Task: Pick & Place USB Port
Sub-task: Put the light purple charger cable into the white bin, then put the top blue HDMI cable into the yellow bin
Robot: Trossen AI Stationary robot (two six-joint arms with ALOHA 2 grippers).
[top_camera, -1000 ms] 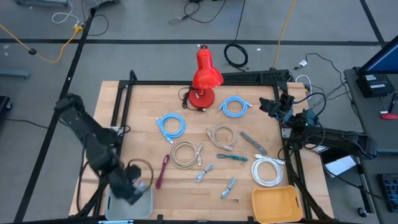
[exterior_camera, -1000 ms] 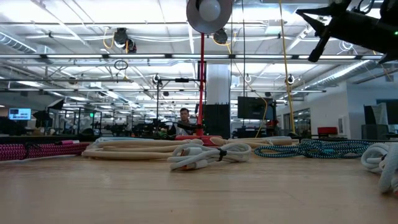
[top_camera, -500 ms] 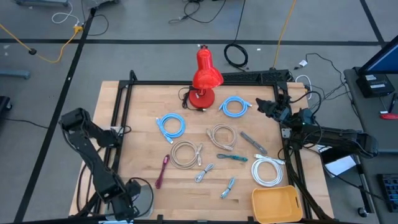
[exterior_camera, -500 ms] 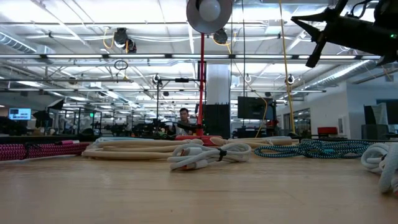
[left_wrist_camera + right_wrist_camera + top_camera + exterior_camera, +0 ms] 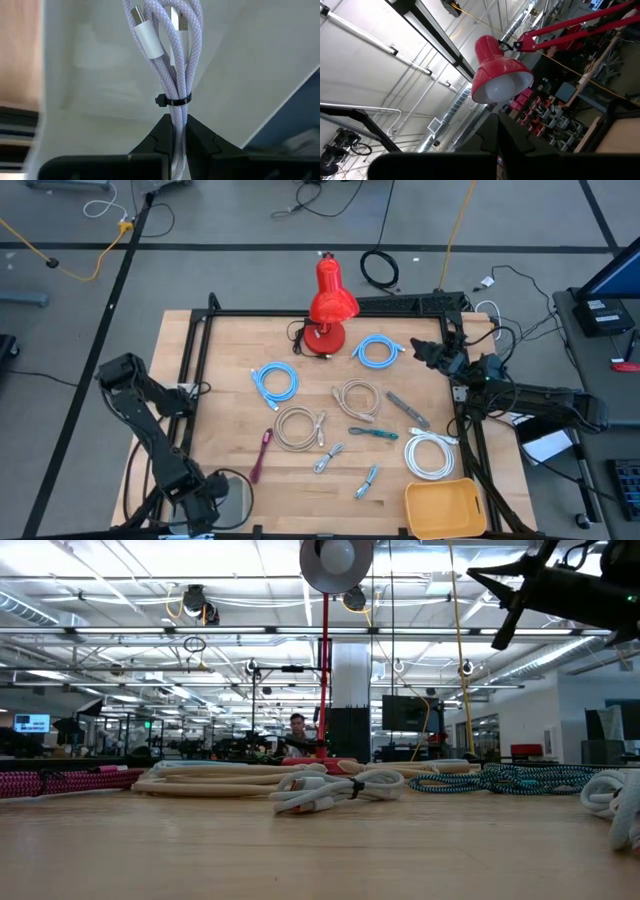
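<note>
Two arms are working my table (image 5: 225, 345). I'm keeping the right gripper (image 5: 428, 351) raised at the right edge, fingers closed on nothing, facing the red lamp (image 5: 329, 298). I'm holding the left gripper (image 5: 215, 498) over the grey tray (image 5: 238, 502) at the near left corner, fingers (image 5: 162, 134) pinching the lilac USB cable (image 5: 174, 47), which is hanging inside the tray.
</note>
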